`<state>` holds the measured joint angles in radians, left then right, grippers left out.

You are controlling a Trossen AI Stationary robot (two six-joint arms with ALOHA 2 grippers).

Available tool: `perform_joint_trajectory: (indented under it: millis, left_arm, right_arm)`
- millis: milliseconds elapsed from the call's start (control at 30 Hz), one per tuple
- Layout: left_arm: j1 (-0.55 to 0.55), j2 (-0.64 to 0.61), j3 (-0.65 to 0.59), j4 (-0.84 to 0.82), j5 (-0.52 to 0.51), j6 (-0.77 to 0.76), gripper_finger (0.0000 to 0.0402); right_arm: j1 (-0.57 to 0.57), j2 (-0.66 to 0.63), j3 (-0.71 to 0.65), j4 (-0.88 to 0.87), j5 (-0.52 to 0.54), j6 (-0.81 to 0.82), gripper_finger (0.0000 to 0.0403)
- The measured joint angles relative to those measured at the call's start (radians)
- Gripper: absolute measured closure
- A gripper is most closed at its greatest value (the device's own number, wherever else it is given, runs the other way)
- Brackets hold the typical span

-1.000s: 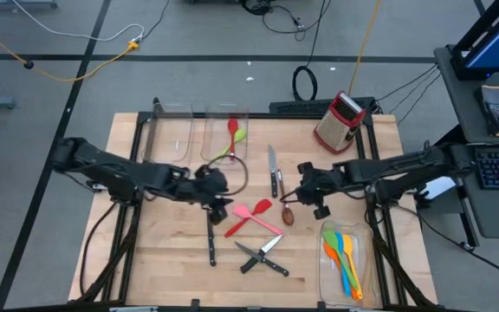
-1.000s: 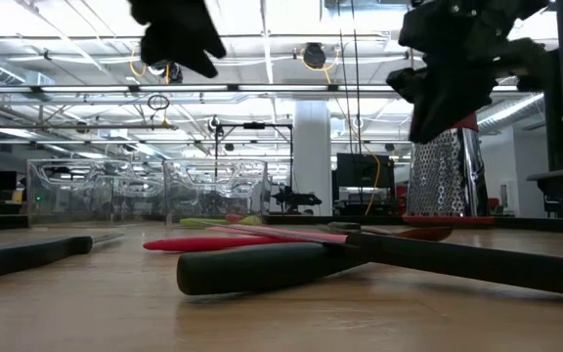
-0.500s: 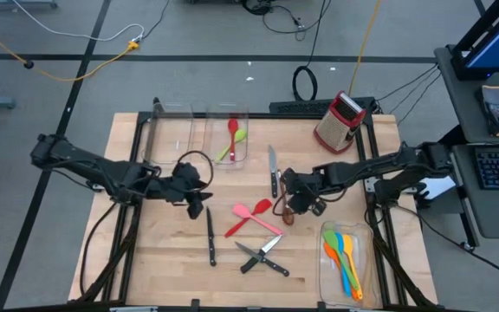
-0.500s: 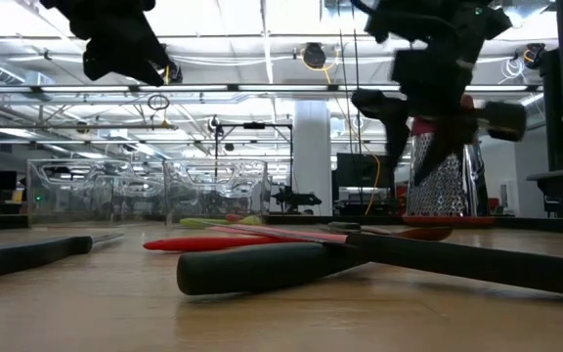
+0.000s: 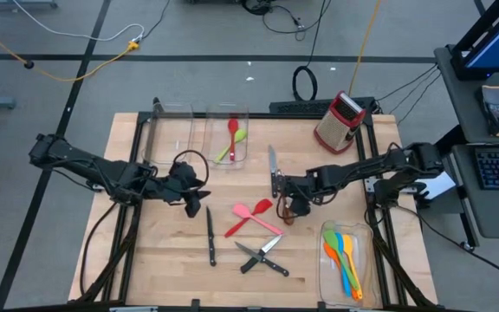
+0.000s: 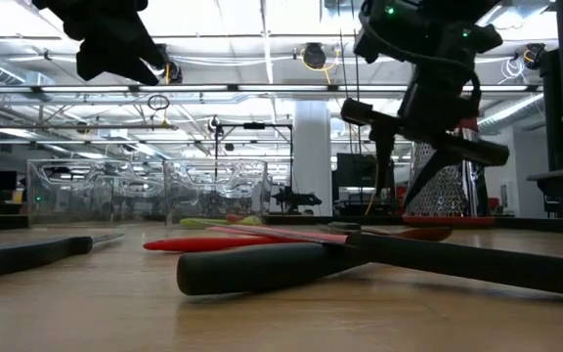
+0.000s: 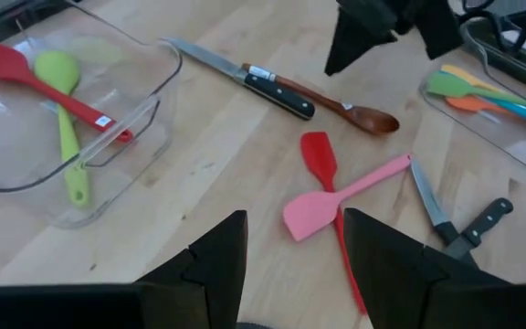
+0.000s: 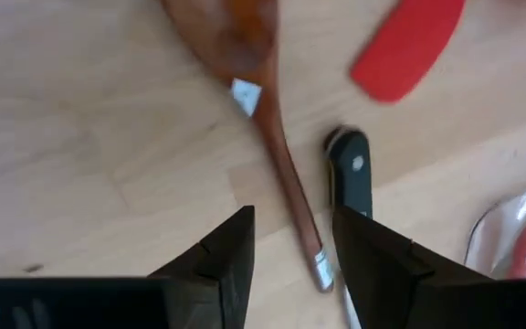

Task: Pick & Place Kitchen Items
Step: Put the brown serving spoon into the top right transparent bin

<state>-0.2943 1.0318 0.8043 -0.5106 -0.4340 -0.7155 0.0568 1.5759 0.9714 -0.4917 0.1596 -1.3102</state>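
Now right gripper (image 5: 282, 201) lower — open over brown spoon (image 5: 287, 212), left gripper (image 5: 196, 192) unmoved

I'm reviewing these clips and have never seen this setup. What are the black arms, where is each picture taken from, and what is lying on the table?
Two dark robot arms work at a wooden table; each ends in a two-finger pincer. One picture looks straight down, one looks level across the tabletop, and one camera rides on each wrist.

The left pincer hangs open and empty above the table. The right pincer is open over the brown wooden spoon, beside a black-handled steel knife; it holds nothing.

Mid-table lie a red spatula and a pink spatula, crossed, plus three more black-handled knives. One clear plastic bin holds a red spoon and a green spoon; another clear bin holds orange, green, blue and yellow utensils. A red box grater stands at the back.
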Motion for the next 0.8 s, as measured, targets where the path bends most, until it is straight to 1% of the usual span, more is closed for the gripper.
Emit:
perform_joint_trajectory:
  millis: [233,400,567,800]
  left_arm:
    - [0.000,0.000,0.000,0.000,-0.013,-0.001,0.0215]
    - [0.000,0.002,0.000,0.000,-0.013,-0.001,0.0215]
    - [0.000,0.002,0.000,0.000,-0.013,0.003,0.0215]
    - [0.000,0.002,0.000,0.000,-0.013,0.004,0.0215]
  right_arm:
    - [-0.010,0.069,0.000,0.047,0.002,-0.132,0.0261]
    - [-0.017,0.085,0.001,0.092,0.022,-0.150,0.0261]
    - [-0.028,0.089,-0.001,0.066,0.018,-0.147,0.0261]
    - [-0.031,0.150,0.003,0.077,0.000,-0.145,0.0261]
